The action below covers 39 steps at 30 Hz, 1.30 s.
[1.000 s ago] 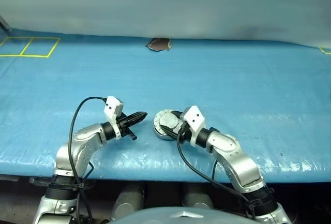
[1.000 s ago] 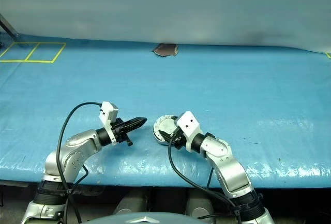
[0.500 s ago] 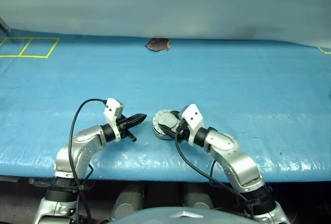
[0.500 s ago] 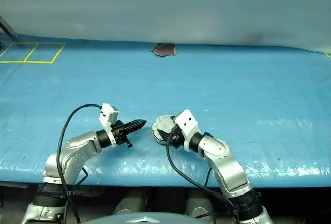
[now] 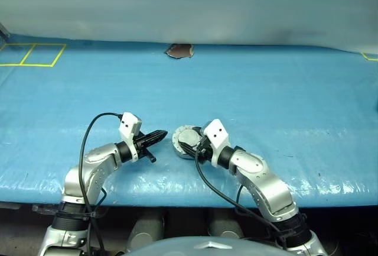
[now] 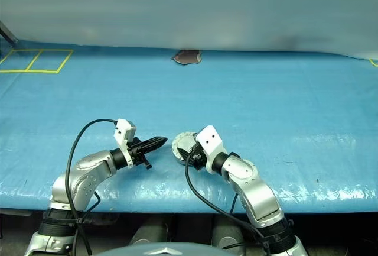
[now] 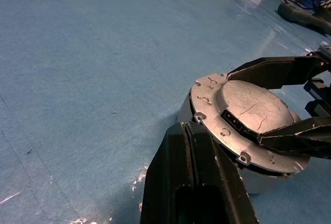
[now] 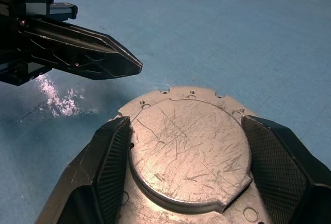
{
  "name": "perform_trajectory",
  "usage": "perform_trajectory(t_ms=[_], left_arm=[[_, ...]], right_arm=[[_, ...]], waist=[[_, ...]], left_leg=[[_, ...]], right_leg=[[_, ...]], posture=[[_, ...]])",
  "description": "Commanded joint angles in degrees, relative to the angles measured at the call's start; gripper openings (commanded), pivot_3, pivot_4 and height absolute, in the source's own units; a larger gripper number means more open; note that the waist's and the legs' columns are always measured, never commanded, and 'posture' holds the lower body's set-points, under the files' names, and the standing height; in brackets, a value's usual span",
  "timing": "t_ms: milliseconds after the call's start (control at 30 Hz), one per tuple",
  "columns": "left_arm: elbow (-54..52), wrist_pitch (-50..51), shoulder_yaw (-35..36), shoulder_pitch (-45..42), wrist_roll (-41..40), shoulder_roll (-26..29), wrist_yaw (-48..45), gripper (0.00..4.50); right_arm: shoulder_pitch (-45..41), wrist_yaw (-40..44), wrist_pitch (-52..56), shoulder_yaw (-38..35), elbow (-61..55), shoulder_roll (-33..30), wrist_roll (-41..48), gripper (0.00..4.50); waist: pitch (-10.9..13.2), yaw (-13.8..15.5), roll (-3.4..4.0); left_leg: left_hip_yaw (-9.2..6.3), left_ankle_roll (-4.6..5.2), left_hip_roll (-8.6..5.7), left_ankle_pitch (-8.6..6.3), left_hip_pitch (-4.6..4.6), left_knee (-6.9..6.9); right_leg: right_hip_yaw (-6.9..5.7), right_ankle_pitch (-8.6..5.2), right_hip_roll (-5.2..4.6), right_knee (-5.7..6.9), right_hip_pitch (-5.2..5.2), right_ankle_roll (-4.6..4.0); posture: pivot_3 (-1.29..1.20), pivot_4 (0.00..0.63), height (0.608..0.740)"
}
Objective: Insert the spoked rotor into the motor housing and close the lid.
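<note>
The motor housing (image 7: 185, 111) rests on the blue sheet with the lid (image 8: 189, 151) lying flat on top of it, its plain scratched silver side up. My right gripper (image 8: 189, 127) is shut on the lid, with one black finger (image 8: 111, 157) on each side of its raised round part. My left gripper (image 5: 161, 134) is shut, holds nothing and points at the housing's left edge. Its tip hangs just short of the rim, with the left fingers (image 7: 196, 182) low in front of the housing. The spoked rotor is hidden.
A blue plastic sheet (image 5: 266, 96) covers the table. Its front edge (image 5: 177, 188) runs just below both arms. A brown patch (image 5: 181, 50) lies at the back edge and yellow tape squares (image 5: 32, 54) mark the far left.
My right wrist has bent a little and edged left, bringing the housing slightly closer to the left gripper's tip. The left gripper has stayed in place.
</note>
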Motion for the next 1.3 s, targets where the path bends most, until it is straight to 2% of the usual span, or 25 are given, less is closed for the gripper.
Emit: perform_trajectory(t_ms=[33, 300, 600, 967, 1133, 1300], left_arm=[[-1.13, -0.72, 0.02, -0.41, 0.0, 0.19, -0.13, 0.0], [-0.98, -0.77, 0.23, -0.53, 0.14, 0.16, -0.07, 0.0], [-1.73, -0.24, -0.13, -0.6, -0.1, -0.15, 0.19, 0.0], [-3.13, 2.52, -1.45, -0.87, -4.33, -0.97, -2.77, 0.0], [-2.06, 2.68, -3.47, -1.45, -2.92, -0.8, -2.99, 0.0], [-0.06, 2.29, -6.71, -1.95, 1.91, 0.2, -0.97, 0.0]], right_arm=[[0.25, -0.05, 0.86, 1.4, -1.42, 0.31, 0.19, 3.09], [0.52, -0.1, -1.07, 3.24, 1.41, -2.16, -3.31, 3.09], [0.99, -0.65, -1.61, 3.98, 6.82, -1.89, -5.04, 3.09], [1.38, -0.48, -2.16, 3.23, 7.84, -2.05, -4.69, 3.09], [1.38, -0.59, -2.19, 3.06, 7.4, -2.16, -4.73, 3.09], [1.26, -0.99, -2.52, 2.17, 6.35, -2.07, -4.56, 3.09]], waist=[[0.0, 0.0, 0.0], [0.0, 0.0, 0.0], [-0.06, -0.03, -0.03], [-0.22, -0.02, -0.13], [-0.22, 0.01, -0.13], [-0.26, 0.15, -0.12]], left_leg=[[0.0, 0.0, 0.0, 0.0, 0.0, 0.0], [0.01, 0.0, 0.0, 0.0, 0.0, 0.0], [0.02, 0.0, 0.04, 0.0, 0.16, 0.0], [0.06, -0.05, 0.31, 0.03, 0.25, 0.01], [0.07, -0.05, 0.35, 0.03, 0.24, 0.01], [0.07, -0.05, 0.38, 0.03, 0.24, 0.01]], right_leg=[[0.0, 0.0, 0.0, 0.0, 0.0, 0.0], [0.0, -0.05, 0.0, 0.0, 0.0, 0.08], [0.0, -0.05, 0.01, 0.0, 0.11, 0.09], [-0.01, -0.04, 0.07, 0.0, 0.2, 0.07], [-0.01, -0.04, 0.07, 0.0, 0.19, 0.07], [-0.01, -0.04, 0.08, -0.01, 0.2, 0.07]], posture=[[0.0, 0.15, 0.74], [0.0, 0.15, 0.74], [0.0, 0.15, 0.74], [0.0, 0.15, 0.74], [0.0, 0.15, 0.74], [0.0, 0.15, 0.74]])
